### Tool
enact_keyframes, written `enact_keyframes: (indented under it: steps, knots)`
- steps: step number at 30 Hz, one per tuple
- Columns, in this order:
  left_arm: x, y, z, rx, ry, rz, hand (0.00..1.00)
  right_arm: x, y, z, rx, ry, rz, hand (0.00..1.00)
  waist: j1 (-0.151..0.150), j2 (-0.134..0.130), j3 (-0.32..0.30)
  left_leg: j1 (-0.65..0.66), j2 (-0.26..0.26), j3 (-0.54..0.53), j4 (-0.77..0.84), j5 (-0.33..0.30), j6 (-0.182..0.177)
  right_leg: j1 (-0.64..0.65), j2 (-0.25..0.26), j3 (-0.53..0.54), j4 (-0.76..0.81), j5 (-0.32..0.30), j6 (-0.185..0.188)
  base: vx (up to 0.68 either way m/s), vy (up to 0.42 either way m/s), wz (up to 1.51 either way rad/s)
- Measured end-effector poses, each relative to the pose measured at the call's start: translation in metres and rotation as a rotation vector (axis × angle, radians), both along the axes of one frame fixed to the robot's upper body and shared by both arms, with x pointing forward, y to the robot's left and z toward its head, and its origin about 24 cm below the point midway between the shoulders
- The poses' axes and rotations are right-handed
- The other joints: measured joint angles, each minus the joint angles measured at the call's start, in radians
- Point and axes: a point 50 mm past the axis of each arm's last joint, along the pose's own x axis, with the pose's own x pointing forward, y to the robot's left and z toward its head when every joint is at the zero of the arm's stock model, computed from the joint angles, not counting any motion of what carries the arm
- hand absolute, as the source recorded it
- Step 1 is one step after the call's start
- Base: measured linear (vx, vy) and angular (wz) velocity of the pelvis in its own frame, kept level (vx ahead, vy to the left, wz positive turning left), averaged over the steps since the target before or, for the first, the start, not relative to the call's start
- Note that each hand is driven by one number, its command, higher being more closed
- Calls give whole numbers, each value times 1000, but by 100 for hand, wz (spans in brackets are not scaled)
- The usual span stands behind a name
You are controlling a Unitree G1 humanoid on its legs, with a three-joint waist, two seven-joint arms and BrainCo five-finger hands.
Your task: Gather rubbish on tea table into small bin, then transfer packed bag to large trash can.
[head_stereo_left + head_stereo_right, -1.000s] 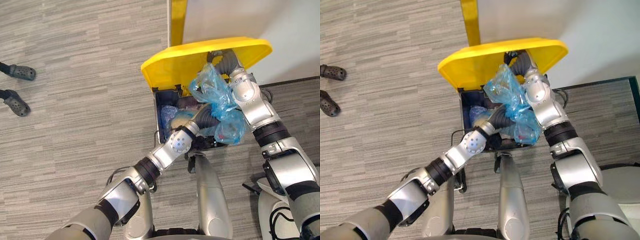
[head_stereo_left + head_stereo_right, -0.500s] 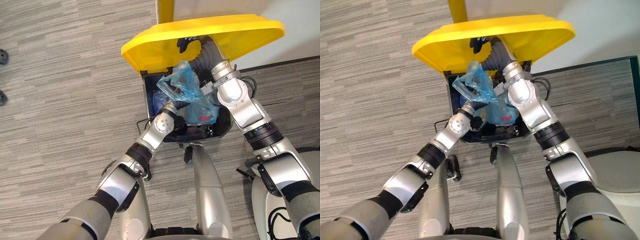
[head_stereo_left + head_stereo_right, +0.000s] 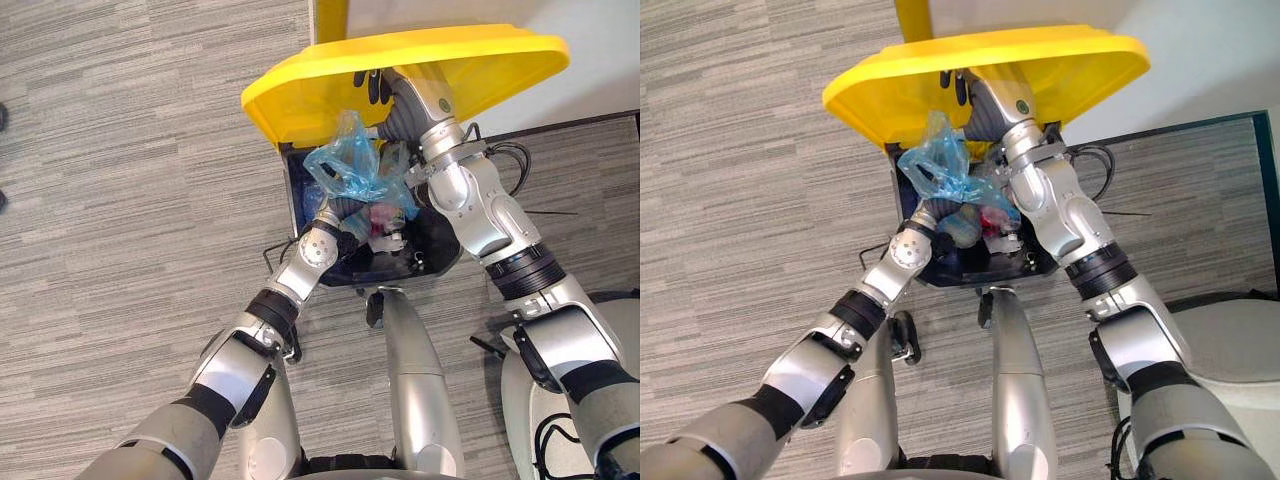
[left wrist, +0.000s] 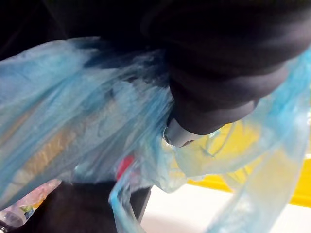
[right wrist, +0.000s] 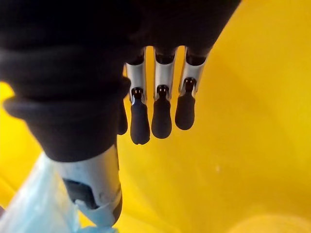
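Note:
The large trash can [image 3: 437, 252] stands open in front of me, dark inside. Its yellow lid [image 3: 320, 90] is tipped up. My right hand [image 3: 374, 86] is under the lid, and its straight fingers [image 5: 160, 104] press against the yellow underside. The packed blue plastic bag [image 3: 355, 170] sits in the can's mouth, with its loose top sticking up and red and pale rubbish showing through. My left hand [image 3: 341, 214] reaches into the can beneath the bag. The blue film [image 4: 73, 111] drapes over its dark cover [image 4: 218, 73] and hides the fingers.
Grey striped carpet [image 3: 130, 250] surrounds the can. A white wall panel [image 3: 600, 90] and a yellow post [image 3: 330, 18] stand right behind it. More rubbish lies deep in the can. The tip of a person's shoe [image 3: 3, 118] shows at the far left edge.
My right hand has shifted against the lid's underside. The blue bag has shifted left and lower into the can's mouth, with my left hand still beneath it.

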Motion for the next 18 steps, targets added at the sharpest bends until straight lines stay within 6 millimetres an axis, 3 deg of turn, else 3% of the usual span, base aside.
enact_keyframes:
  steps: [11,12,18]
  knots:
    - [3,5,-12,-8,57,44,100,-1,-2,10,-12,-33,-13,0,-3,-2,-1,-18,2,5,1,-2,4,-13,0,1,-11,2,-2,-5,-10,0]
    - [4,7,-14,1,67,53,0,-1,-2,9,-15,-30,-12,0,-3,-2,-1,-28,3,6,2,-2,4,-22,0,1,-13,4,-6,0,0,0]
    - [7,13,-21,38,105,97,0,-3,2,9,-38,-21,4,0,-5,-3,-1,-58,5,6,13,-5,8,-47,0,-1,-12,5,-7,0,0,0]
